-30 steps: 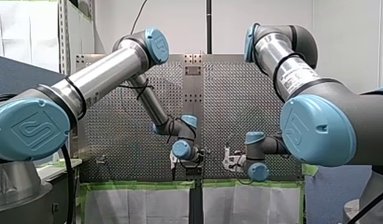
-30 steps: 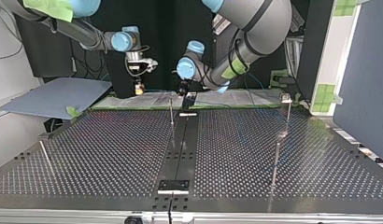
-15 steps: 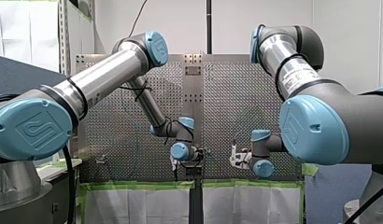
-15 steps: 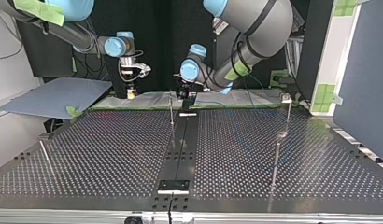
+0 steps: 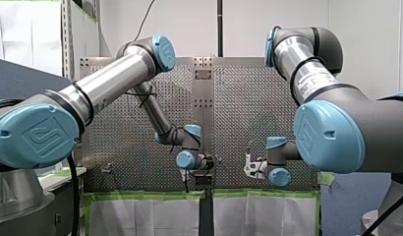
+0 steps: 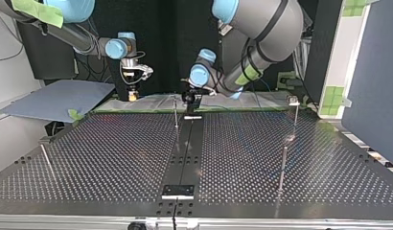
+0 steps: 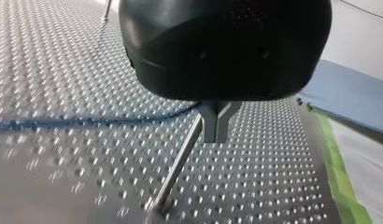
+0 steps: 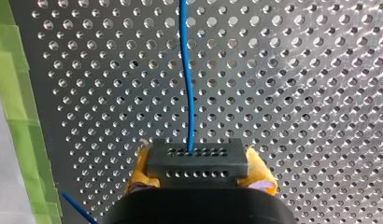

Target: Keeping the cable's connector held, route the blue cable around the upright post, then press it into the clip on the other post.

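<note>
My right gripper (image 8: 197, 164) is shut on a dark grey connector (image 8: 197, 158), held between its yellow pads (image 8: 142, 164). The blue cable (image 8: 187, 70) leaves the connector and runs ahead over the perforated plate. My left gripper (image 7: 216, 133) has its dark fingers pressed together, and the blue cable (image 7: 87, 122) runs into them from one side. A thin upright post (image 7: 178, 163) stands right beside those fingers. In the top view this post (image 6: 176, 112) is at the far middle, with my left gripper (image 6: 190, 98) just behind it and my right gripper (image 6: 132, 96) further left. The clip post (image 6: 294, 106) stands at the far right.
Two more thin posts stand on the perforated table (image 6: 113, 153), one at the near right (image 6: 283, 167) and one at the near left (image 6: 47, 162). A black rail (image 6: 185, 153) runs down the middle. Green tape (image 6: 137, 110) lines the far edge, and a blue-grey board (image 6: 55, 98) lies beyond it.
My right gripper has carried the connector toward the top view's left. My left gripper has shifted slightly right and lower, beside the middle post.
</note>
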Action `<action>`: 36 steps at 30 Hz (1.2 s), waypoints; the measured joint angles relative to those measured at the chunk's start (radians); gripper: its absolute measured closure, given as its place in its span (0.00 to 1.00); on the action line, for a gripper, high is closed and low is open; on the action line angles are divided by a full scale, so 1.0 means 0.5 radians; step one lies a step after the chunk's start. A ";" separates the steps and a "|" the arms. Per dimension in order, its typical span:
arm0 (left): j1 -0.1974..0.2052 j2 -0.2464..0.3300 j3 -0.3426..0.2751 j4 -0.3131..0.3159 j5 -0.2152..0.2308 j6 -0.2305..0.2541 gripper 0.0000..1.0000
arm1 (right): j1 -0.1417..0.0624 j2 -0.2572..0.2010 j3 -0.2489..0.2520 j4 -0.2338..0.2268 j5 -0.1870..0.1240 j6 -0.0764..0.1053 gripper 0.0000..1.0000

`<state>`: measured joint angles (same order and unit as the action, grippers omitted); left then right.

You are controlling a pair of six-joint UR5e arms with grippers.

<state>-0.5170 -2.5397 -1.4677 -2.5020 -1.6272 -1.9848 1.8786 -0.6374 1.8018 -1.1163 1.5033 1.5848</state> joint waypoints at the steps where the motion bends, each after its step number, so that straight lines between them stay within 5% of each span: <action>1: 0.013 -0.001 0.000 0.001 0.010 -0.012 0.99 | 0.000 0.000 0.000 0.001 0.000 -0.002 1.00; 23: 0.076 -0.032 0.000 -0.024 0.217 -0.126 0.99 | -0.001 0.002 -0.077 0.021 -0.052 -0.018 1.00; 36: 0.104 -0.042 0.042 -0.032 0.261 -0.185 0.99 | -0.013 0.005 -0.102 -0.008 -0.050 -0.005 1.00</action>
<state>-0.4652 -2.5604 -1.4469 -2.5179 -1.4966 -2.0773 1.8719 -0.6348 1.7510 -1.1204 1.4785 1.5825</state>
